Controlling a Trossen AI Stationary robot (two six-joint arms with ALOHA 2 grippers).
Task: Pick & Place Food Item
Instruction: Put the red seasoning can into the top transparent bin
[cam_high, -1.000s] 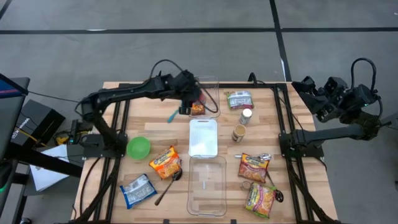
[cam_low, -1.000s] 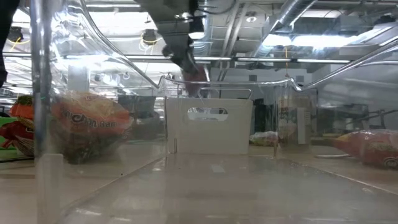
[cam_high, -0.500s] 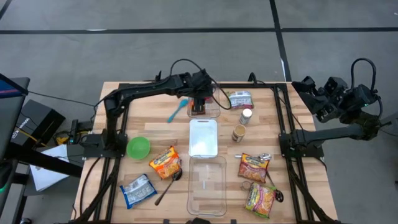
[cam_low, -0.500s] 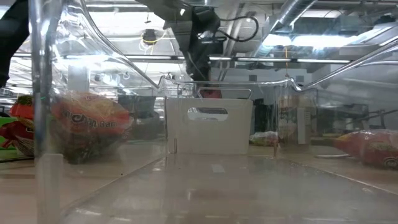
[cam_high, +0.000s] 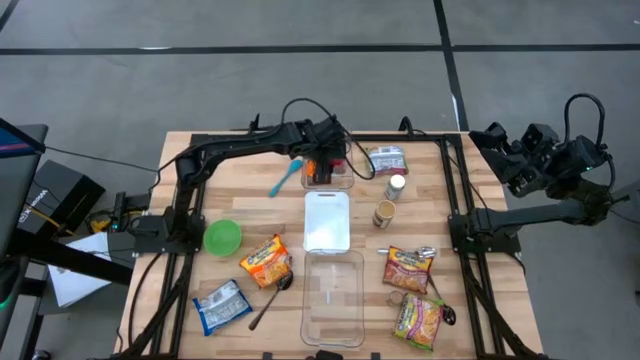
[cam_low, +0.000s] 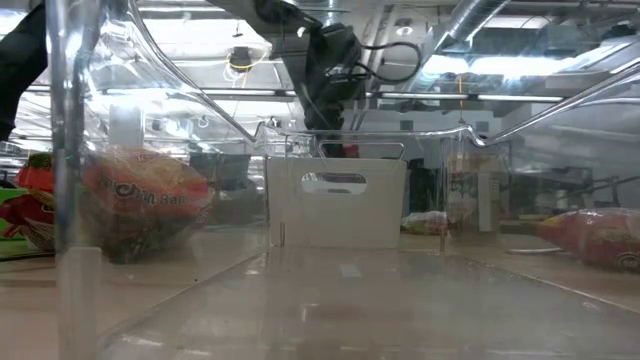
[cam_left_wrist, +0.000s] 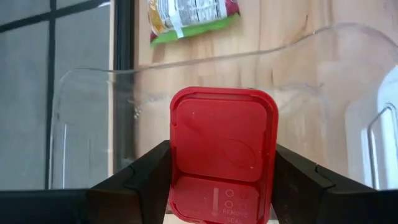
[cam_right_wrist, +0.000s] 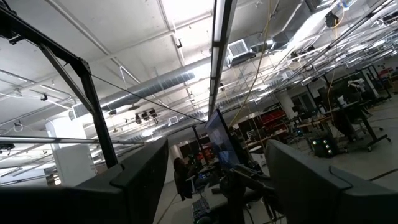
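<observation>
Left hand (cam_left_wrist: 221, 186) grips the red-lidded food container (cam_left_wrist: 222, 149) inside the clear bin (cam_high: 333, 150) at the table's far edge, positioned low for release; right hand (cam_right_wrist: 217, 180) open, parked off-table

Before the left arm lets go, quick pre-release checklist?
1. Left pincer shut on the red-lidded container: ok.
2. Container inside the walls of the clear bin at the table's far edge: ok, per left wrist view.
3. Container resting on the bin floor: cannot tell.
4. Bin floor free under it: ok, only bare plastic shows.
5. Right pincer parked off the table's right side, jaws open: ok.
</observation>
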